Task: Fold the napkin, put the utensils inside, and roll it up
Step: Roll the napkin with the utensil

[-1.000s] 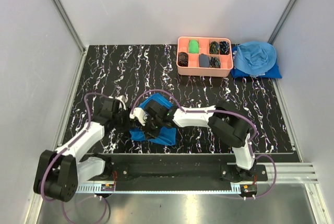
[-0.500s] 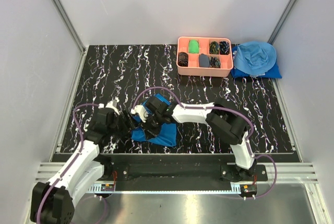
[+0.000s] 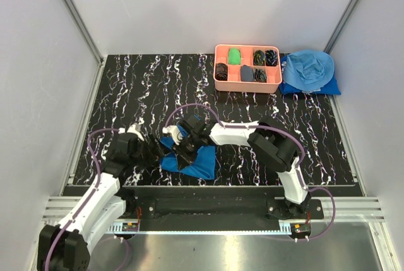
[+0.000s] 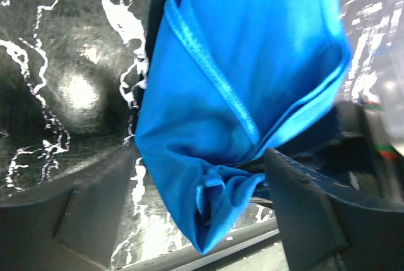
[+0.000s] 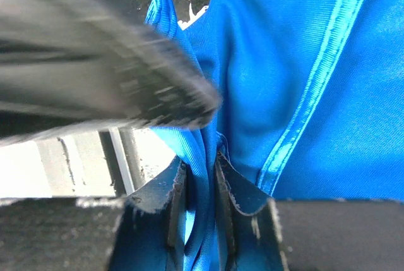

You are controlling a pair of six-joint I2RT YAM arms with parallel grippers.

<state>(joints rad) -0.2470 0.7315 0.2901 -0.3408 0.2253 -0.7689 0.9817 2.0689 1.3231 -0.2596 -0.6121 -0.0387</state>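
Pinch firmness matters most here, I judge: the right gripper [image 5: 201, 179], clamped on a doubled fold of the royal-blue napkin [image 5: 315, 62], should hold while the left gripper [image 4: 199, 170], fingers [image 4: 95, 214] spread wide, closes low on the bunched corner lying between them, near the front edge of the marbled table [image 3: 126, 94].

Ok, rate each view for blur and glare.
Top external: evenly lit and sharp. Left wrist: a glare patch on the table, napkin crisp. Right wrist: a blurred dark grey shape smears across the upper left, napkin sharper.
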